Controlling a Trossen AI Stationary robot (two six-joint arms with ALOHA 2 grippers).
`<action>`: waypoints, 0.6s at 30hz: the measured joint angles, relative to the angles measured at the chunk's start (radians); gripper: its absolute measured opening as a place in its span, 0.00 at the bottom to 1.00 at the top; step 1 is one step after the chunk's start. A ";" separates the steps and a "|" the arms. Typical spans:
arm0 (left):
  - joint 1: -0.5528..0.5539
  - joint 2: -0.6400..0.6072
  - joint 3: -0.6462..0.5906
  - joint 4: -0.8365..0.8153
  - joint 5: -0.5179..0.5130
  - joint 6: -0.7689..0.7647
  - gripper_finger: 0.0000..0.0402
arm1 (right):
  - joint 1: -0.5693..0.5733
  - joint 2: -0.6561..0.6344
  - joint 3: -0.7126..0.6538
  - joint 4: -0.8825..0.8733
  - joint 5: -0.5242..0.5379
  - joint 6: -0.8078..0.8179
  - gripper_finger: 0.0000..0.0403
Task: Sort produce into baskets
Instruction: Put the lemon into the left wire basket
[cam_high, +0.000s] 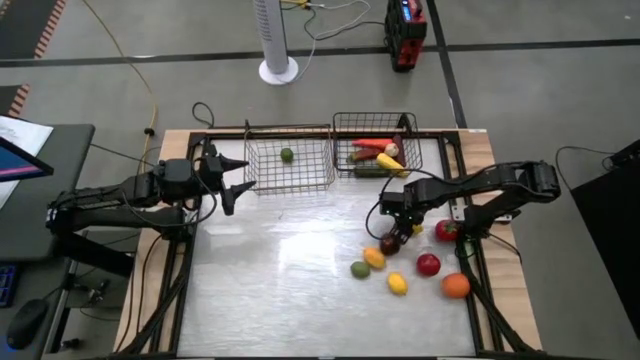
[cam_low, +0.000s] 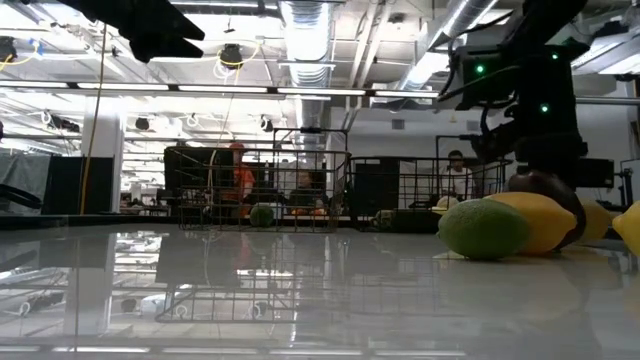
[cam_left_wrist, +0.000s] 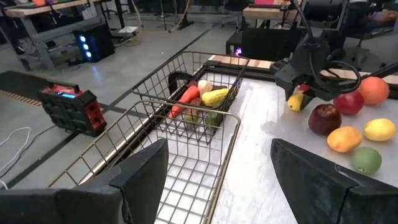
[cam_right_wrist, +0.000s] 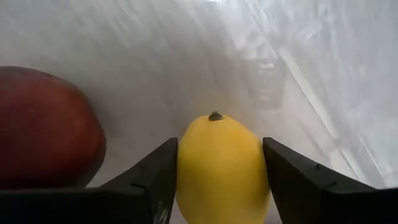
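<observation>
i see right gripper (cam_right_wrist: 217, 186) low over table (cam_high: 280, 290), jaws clamping yellow fruit (cam_right_wrist: 221, 165) beside maroon fruit (cam_right_wrist: 43, 127); left gripper (cam_left_wrist: 217, 180) jaws wide above silver basket (cam_high: 290, 165).

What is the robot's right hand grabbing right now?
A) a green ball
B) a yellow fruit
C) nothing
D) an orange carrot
B: in the right wrist view, the right gripper has its jaws pressed on either side of a yellow fruit, beside a dark red fruit on the table.
</observation>
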 joint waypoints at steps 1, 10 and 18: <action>0.000 0.000 0.000 0.001 0.000 0.000 0.68 | 0.000 0.000 0.017 -0.016 0.006 -0.007 0.57; 0.000 0.000 0.000 0.031 0.007 -0.002 0.68 | -0.016 -0.001 0.310 0.052 0.189 -0.178 0.59; 0.000 0.000 0.000 0.059 0.045 -0.007 0.68 | -0.064 0.083 0.340 0.940 0.182 -0.524 0.59</action>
